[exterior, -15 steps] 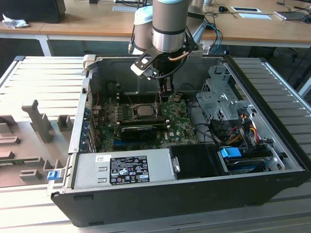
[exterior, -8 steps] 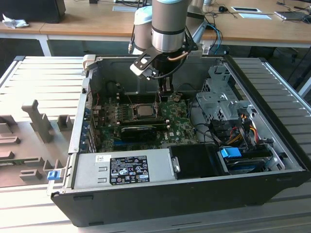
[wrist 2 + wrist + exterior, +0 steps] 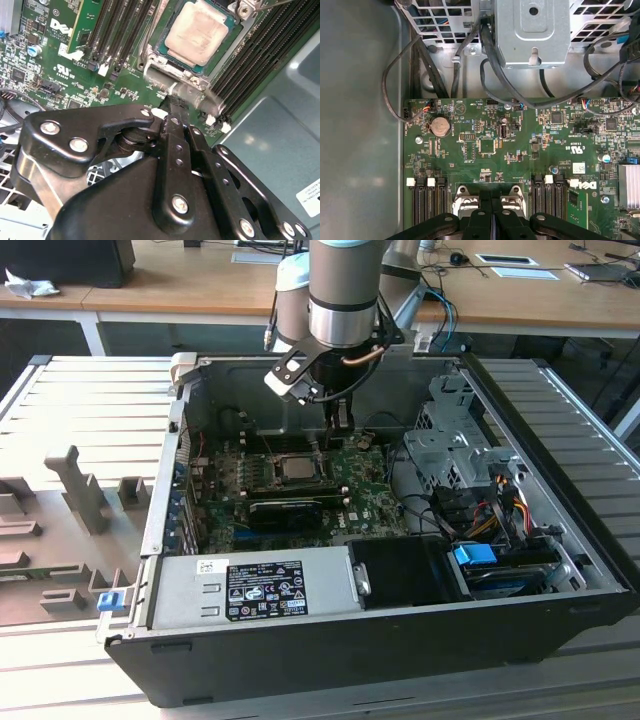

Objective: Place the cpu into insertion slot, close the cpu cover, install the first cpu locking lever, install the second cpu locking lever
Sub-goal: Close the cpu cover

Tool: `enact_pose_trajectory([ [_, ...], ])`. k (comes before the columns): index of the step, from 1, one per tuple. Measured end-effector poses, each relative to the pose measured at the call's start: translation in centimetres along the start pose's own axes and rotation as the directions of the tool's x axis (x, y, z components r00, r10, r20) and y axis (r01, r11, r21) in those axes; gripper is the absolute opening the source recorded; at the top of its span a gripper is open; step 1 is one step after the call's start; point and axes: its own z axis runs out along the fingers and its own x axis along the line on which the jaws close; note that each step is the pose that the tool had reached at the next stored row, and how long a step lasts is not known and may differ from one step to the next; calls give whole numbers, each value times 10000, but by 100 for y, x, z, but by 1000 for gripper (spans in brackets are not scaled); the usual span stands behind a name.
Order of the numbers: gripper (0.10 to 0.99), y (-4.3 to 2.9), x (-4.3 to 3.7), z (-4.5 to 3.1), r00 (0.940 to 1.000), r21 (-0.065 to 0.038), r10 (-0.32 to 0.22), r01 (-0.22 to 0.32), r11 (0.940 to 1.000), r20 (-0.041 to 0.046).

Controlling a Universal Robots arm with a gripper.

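Surface (image 3: 90, 400) of ribbed grey metal is spread beneath everything; upon it an open black computer case (image 3: 400, 650) is set, its interior exposed in the exterior view; the robot arm (image 3: 345, 290) is lowered into the case from above, close to the far wall; the green motherboard (image 3: 375, 502) is seen on the case floor, with a grey power supply (image 3: 255, 585) laid along the near wall and a metal drive cage (image 3: 450, 435) fixed toward the exterior view's right; the gripper (image 3: 172, 102) is held low over the board, just beside the socket, and its jaws are clenched together with nothing seen between them; black memory slots (image 3: 260, 50) are ranged on either side of the socket; the cpu cover (image 3: 156, 62) is seen as a silvery frame standing open at the socket's edge, and its blurred near edge is met, or very nearly met, by the tip of the jaws; whether contact is made cannot be told; the insertion slot (image 3: 273, 470) is located near the middle of the board; the cpu (image 3: 197, 32) is seated flat within it, its dull silver-grey top smeared and left uncovered; a round coin cell (image 3: 440, 126) is mounted on the board, well apart from the socket.
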Motion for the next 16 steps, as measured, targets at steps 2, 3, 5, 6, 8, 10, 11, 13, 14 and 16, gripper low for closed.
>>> enact_pose_trajectory([
  [2,106,-5,0,0,10000,0,0,0,10000,0],
  [3,106,-8,0,0,10000,0,0,0,10000,0],
  [5,106,-14,0,-1,10000,0,0,0,10000,0],
  [6,106,-20,0,-1,10000,0,0,0,10000,0],
  [8,106,-31,0,-2,10000,0,0,0,10000,0],
  [10,106,-38,0,-2,10000,0,0,0,10000,1],
  [11,106,-41,0,-2,10000,0,0,0,10000,0],
  [13,106,-49,0,-3,10000,0,0,0,10000,1],
  [14,106,-54,0,-3,10000,-1,0,0,10000,0],
  [16,106,-70,0,-4,10000,0,-1,1,10000,0],
])
